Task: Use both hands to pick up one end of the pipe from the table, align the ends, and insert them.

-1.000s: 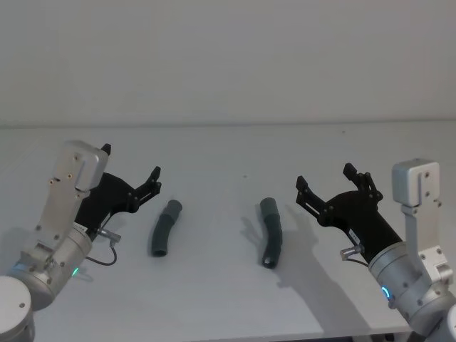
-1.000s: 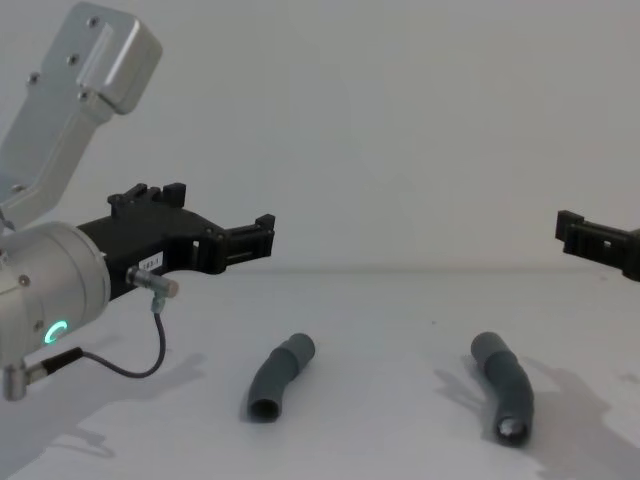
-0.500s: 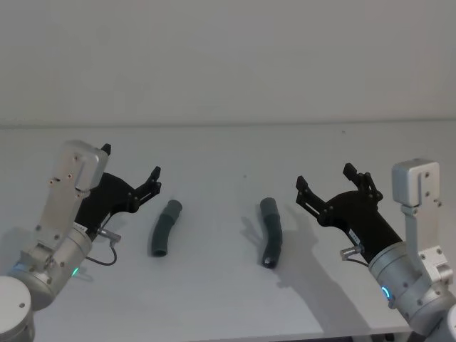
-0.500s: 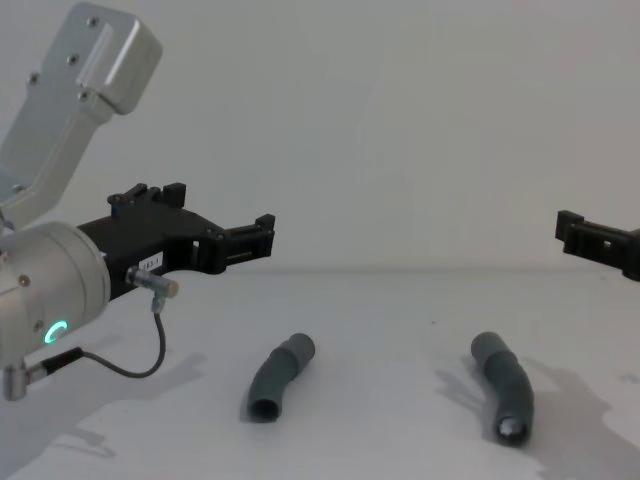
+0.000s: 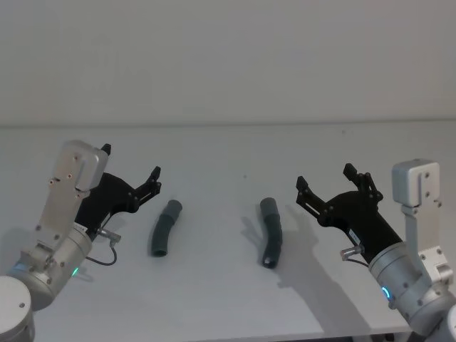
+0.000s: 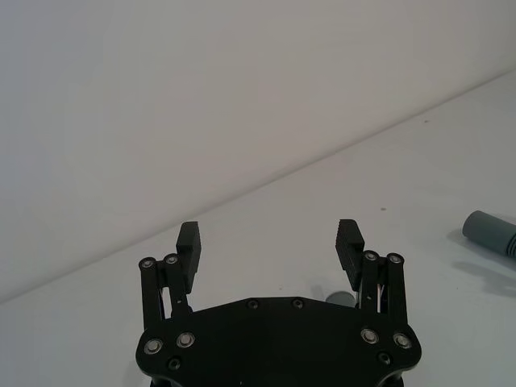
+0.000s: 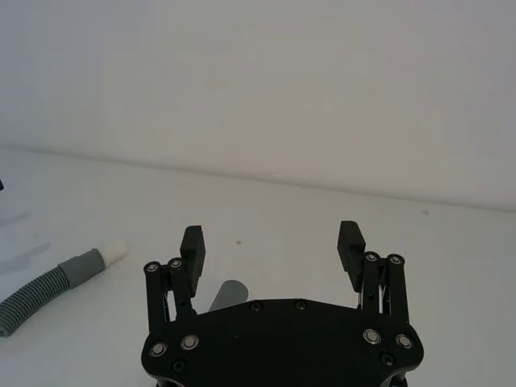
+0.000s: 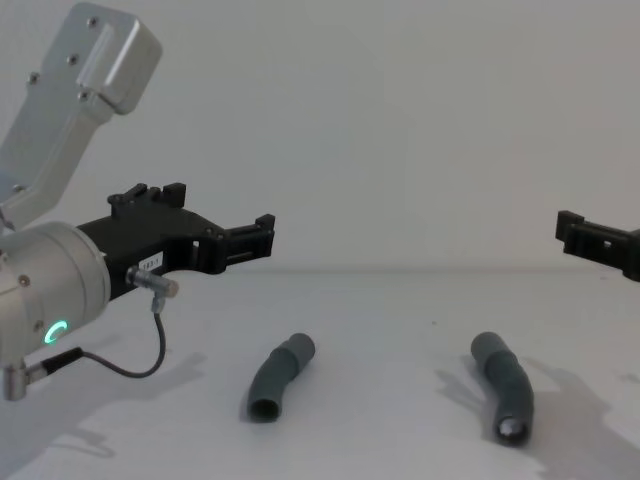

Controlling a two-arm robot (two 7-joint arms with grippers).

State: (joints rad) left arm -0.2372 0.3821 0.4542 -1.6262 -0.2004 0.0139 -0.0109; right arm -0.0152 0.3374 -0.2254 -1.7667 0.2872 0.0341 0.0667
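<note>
So: left pipe piece [image 5: 164, 228] and right pipe piece [image 5: 271, 233] lie well apart on the table [image 5: 214, 299], ends unjoined. Outboard hover the left gripper [image 5: 131, 161] and right gripper [image 5: 325, 177], both spread wide, empty. Grasp, alignment, insertion all remain.

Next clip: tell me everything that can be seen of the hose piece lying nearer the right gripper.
The hose piece is short, dark grey and gently bent, with a matte look like rubber or plastic. Its far end is a smooth, slightly wider cuff, and its near end shows a small pale spot in the chest view. It lies flat on the white table, running away from the robot, its bend bulging toward the right. Only the table touches it. The right gripper, jaws open, hovers apart on its right side.
</note>
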